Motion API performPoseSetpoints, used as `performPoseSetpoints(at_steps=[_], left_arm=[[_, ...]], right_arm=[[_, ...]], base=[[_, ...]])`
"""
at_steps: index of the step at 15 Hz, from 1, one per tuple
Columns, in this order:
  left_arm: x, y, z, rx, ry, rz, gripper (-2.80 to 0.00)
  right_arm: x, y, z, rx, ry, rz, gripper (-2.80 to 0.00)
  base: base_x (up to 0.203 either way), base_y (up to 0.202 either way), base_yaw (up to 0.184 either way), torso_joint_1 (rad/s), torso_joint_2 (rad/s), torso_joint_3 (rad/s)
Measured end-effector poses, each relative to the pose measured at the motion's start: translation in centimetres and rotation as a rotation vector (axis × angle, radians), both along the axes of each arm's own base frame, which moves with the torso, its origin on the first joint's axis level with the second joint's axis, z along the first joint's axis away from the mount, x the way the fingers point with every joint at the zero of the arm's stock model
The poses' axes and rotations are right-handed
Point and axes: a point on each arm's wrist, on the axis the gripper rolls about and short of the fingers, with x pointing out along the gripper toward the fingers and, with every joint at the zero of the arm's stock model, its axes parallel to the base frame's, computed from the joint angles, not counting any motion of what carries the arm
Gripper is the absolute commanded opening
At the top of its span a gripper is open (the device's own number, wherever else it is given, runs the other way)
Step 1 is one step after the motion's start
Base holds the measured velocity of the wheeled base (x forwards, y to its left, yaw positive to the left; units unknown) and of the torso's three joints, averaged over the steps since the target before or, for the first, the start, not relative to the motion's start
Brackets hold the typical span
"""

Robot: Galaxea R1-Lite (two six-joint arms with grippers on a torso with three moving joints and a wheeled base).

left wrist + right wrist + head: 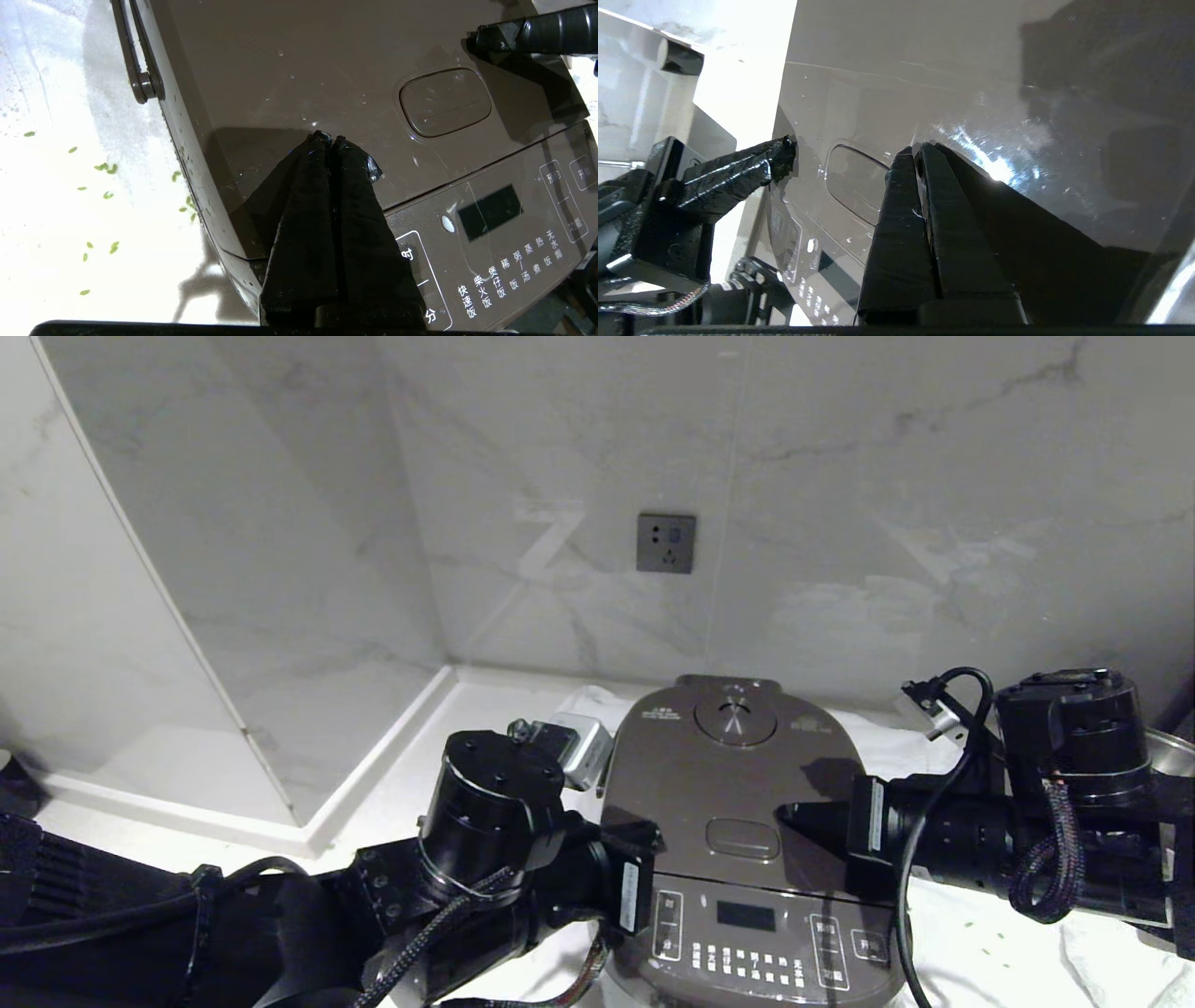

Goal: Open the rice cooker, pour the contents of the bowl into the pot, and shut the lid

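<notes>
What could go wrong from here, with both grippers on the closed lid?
1. The lid is wet with droplets, so the shut left gripper and shut right gripper may slide on it.
2. The oblong release button lies between the two tips; a slip onto it might pop the lid open.
3. Green grains lie scattered on the white cloth beside the rice cooker, out of the pot.

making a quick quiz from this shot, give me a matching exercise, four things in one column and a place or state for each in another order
Things:
1. lid
2. left gripper
3. right gripper
4. wall socket

Places or states:
A. on the marble wall behind the rice cooker
B. shut, tip at the lid's left side
C. down, closed
D. shut, tip right of the oblong release button

Pairs: 1-C, 2-B, 3-D, 4-A
</notes>
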Motion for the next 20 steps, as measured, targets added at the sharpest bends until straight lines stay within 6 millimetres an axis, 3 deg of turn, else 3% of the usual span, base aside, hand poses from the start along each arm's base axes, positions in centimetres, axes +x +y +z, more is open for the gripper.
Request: performPoseSetpoints(at_steps=[6,11,17,20], left_arm=[[-0.1,-0.2,0.0,0.003,0.002,-0.005,-2.80],[0.7,-0.1,2.0,-0.049,-0.040,0.019,-2.80],[1.6,1.4,4.6,-0.120,-0.098,0.076,-2.80],[1.1,3.7,5.9,-0.143,-0.122,0.117,-2.80]], right_arm=[[-0.1,0.0,-0.4,-0.001,0.017,-0.001,-2.80],[-0.2,0.0,2.1,0.036,-0.066,-0.006,-2.80],[-1.0,-0.4,3.6,0.063,-0.122,-0.006,-2.80],[-1.9,-0.9,4.4,0.071,-0.157,-0.009,-2.80]], base=[[0.000,0.000,0.000,0.000,0.00,0.000],[0.000,0.000,0.000,0.000,0.00,0.000],[0.000,0.000,0.000,0.000,0.00,0.000],[0.000,0.000,0.000,0.000,0.00,0.000]])
